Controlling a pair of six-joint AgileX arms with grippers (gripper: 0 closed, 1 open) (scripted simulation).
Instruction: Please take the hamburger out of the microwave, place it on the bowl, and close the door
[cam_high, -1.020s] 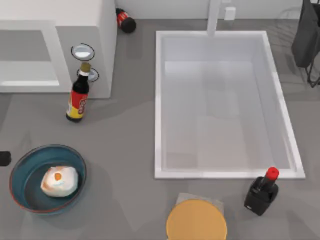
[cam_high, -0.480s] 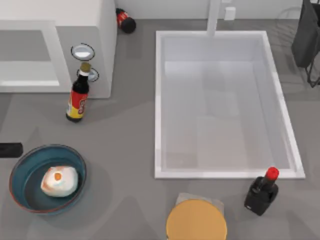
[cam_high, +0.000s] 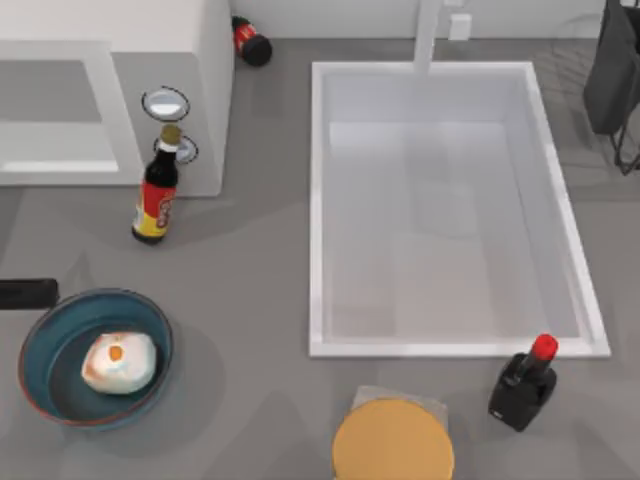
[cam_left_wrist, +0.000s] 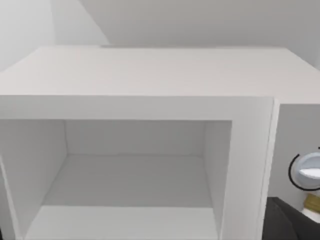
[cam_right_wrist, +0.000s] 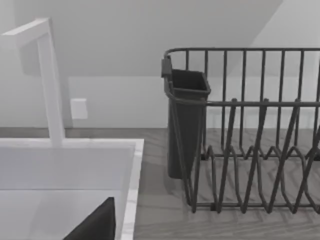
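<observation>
From above, the small whitish hamburger (cam_high: 119, 362) with an orange spot on top lies inside the wide teal-blue bowl (cam_high: 45, 345) with a reddish-brown rim, at the front left of the grey desk (cam_high: 250, 300). A dark part of my left arm's pincer (cam_high: 27, 292) juts in from the left edge just behind the bowl's rim, near the hamburger but apart from it; whether it is spread or pressed together cannot be told. Behind stands the large white boxy microwave (cam_high: 200, 60), with a dark sauce bottle with a red and yellow label (cam_high: 156, 192) upright before its dials. The white rectangular sink basin (cam_high: 445, 205) fills the right half.

The left wrist view faces the microwave's (cam_left_wrist: 150, 75) open, bare cavity.

The right wrist view takes in the sink's (cam_right_wrist: 75, 150) rim and a dark wire dish rack (cam_right_wrist: 245, 135).
</observation>
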